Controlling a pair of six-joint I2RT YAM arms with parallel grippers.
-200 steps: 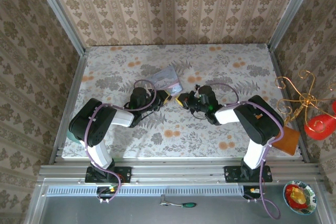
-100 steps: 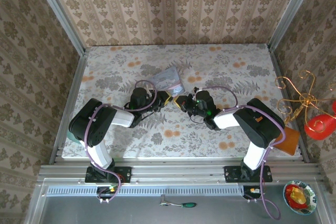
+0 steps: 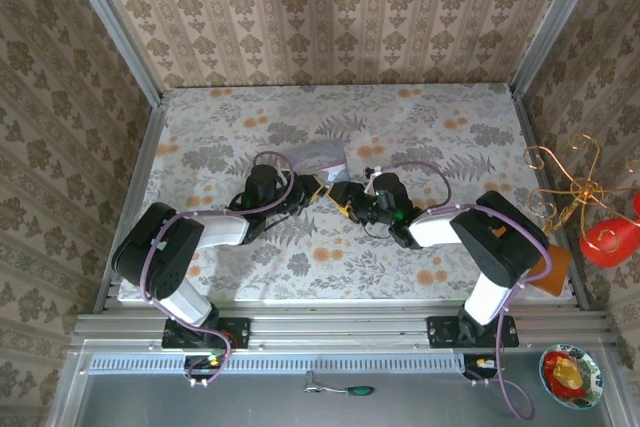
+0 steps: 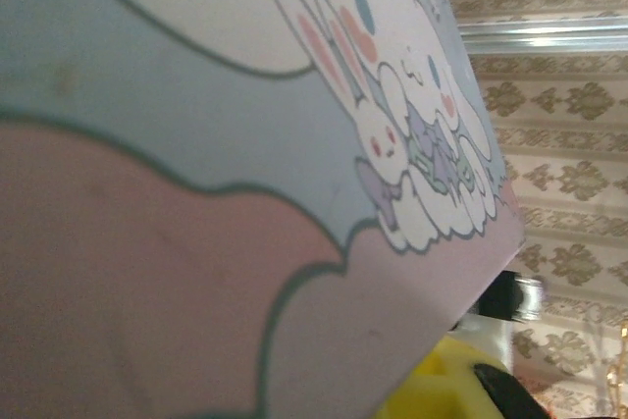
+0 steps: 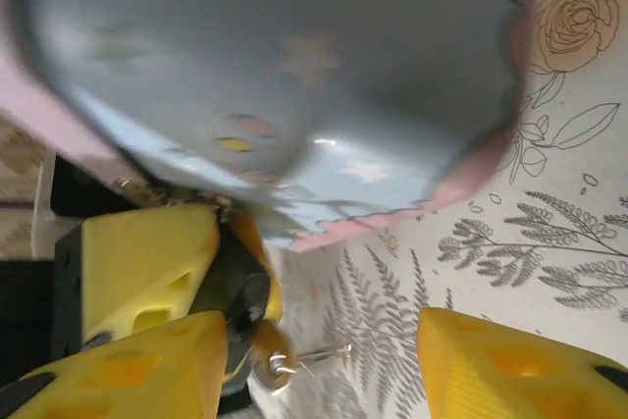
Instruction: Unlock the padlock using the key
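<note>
Right wrist view showed the right claw (image 5: 314, 362) spread, one finger on either side of the key (image 5: 329, 349), which apparently sat in the padlock (image 5: 231, 288). The left claw (image 3: 318, 187) pinched that padlock just beside the blue tin (image 3: 320, 157) over the counter (image 3: 450, 117), probably to steady it for turning.

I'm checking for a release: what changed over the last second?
The right hand opened. The left arm's elbow swung outward. The left hand stays shut on the padlock; the tin has turned a little clockwise.
</note>
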